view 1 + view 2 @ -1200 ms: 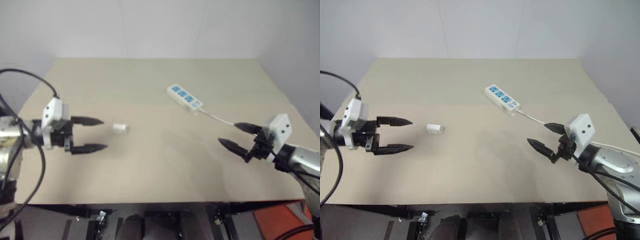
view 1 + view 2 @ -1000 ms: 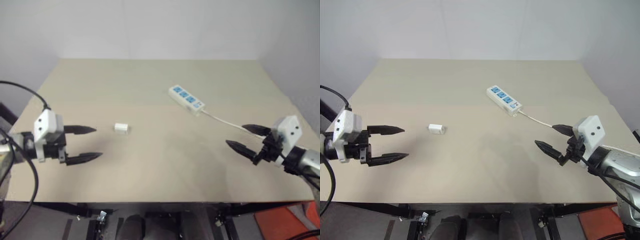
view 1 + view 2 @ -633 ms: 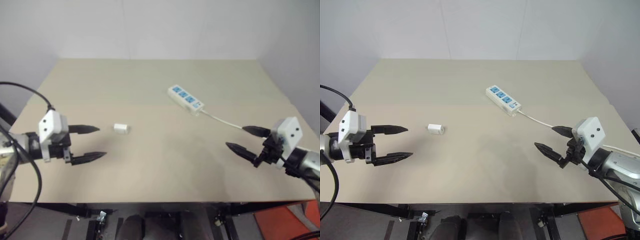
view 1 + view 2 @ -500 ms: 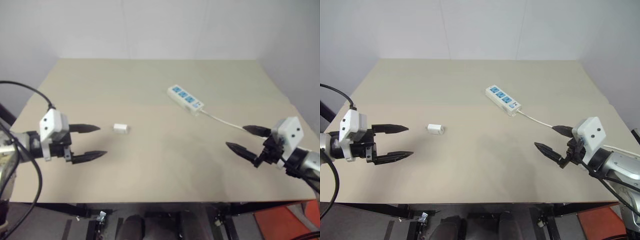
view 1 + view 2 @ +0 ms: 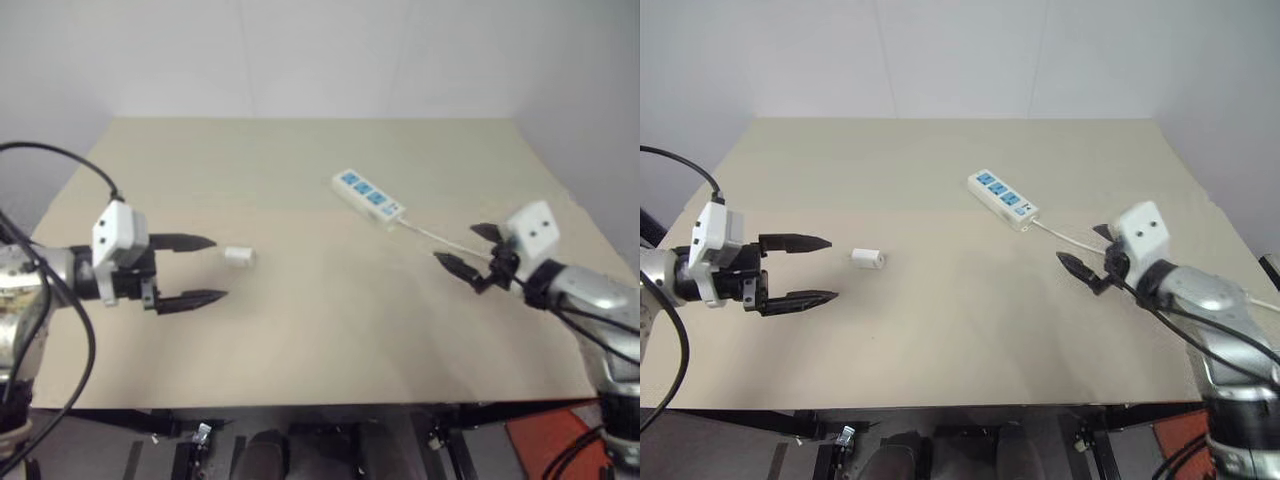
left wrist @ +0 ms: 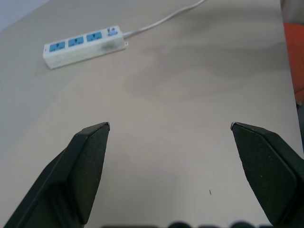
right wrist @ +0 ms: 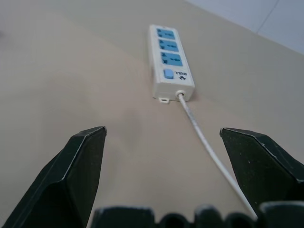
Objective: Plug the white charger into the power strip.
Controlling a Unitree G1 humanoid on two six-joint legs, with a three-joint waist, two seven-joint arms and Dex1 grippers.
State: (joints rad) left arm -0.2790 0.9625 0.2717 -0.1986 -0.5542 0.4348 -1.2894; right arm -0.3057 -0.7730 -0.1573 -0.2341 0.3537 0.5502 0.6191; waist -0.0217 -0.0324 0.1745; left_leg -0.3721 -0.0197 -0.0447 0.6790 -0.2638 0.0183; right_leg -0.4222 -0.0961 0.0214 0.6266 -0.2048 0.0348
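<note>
Beige counter point(image 5: 940, 340), your stock: white charger point(image 5: 867, 258) lying toward the left edge, untouched; power strip point(image 5: 1004, 199) right of centre, cord trailing to the right edge. Left hand point(image 5: 808, 268) and right hand point(image 5: 1088, 250): both spread wide, empty.

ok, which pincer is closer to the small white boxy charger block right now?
Left. The left pincer sits open just beside the small white boxy charger block, not touching it. The right pincer is open far across the table, by the cord.

Lab-like test room, bare beige table point(image 5: 940, 340), blank white walls point(image 5: 940, 50)
</note>
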